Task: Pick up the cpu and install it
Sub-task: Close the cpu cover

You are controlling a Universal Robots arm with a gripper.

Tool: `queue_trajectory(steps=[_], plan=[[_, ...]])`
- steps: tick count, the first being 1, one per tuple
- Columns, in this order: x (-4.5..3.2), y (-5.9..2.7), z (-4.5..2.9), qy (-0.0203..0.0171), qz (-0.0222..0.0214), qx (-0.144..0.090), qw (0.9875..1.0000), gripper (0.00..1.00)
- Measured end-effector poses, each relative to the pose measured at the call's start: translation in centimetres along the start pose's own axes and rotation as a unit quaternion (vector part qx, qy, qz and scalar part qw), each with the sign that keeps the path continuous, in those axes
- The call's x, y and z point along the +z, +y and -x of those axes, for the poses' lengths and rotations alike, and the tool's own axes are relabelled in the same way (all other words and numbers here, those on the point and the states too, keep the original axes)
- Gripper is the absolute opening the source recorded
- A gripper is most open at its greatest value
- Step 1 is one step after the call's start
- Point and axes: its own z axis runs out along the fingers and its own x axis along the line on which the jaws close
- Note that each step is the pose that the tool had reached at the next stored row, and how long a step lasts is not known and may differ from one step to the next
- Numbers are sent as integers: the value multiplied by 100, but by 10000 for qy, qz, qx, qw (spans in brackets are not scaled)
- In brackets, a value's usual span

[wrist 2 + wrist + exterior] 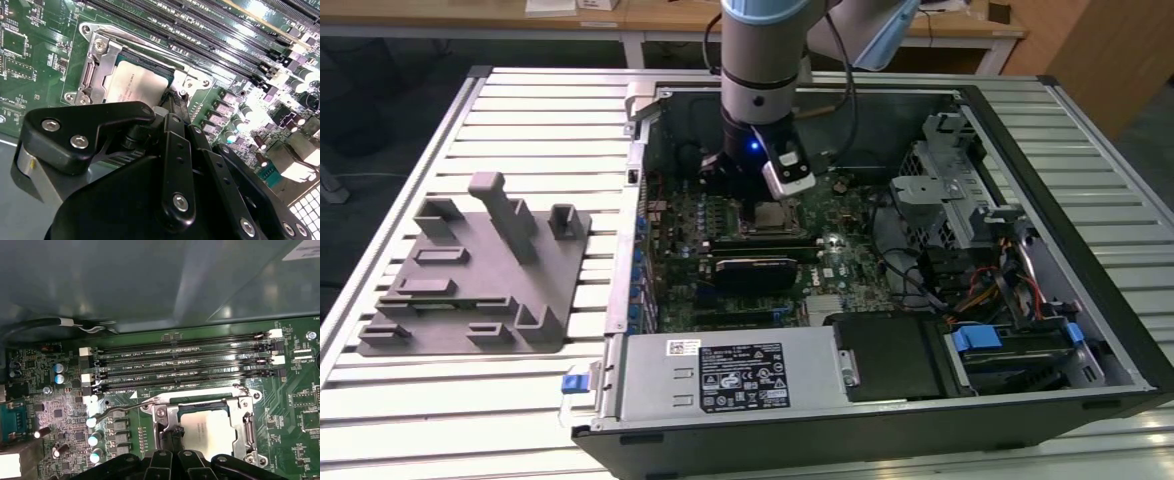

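The cpu (775, 215) lies flat in the motherboard's socket, its pale silver top facing up, inside the open computer case. It shows in both wrist views (136, 86) (214, 431), framed by the metal socket bracket (247, 412). My gripper (758, 198) hangs low over the socket. Its dark fingertips (173, 104) are drawn together at the chip's edge (171, 436), beside the bracket, with nothing seen between them. A thin socket lever (117, 410) sticks out sideways from the bracket.
A grey fixture plate (474, 270) with upright posts lies on the slatted table at the exterior view's left. In the case, a black heatsink block (750, 268), power supply (727, 375), drive cage (947, 190) and cables (974, 290) crowd around. Memory slots (185, 365) run beside the socket.
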Motion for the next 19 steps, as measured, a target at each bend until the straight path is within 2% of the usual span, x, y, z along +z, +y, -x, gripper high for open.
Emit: queue_trajectory(steps=[10, 19], plan=[[10, 0, -1, 0, 0, 1, 10000, 11], [10, 35, -4, 0, 0, 1, 10000, 11]])
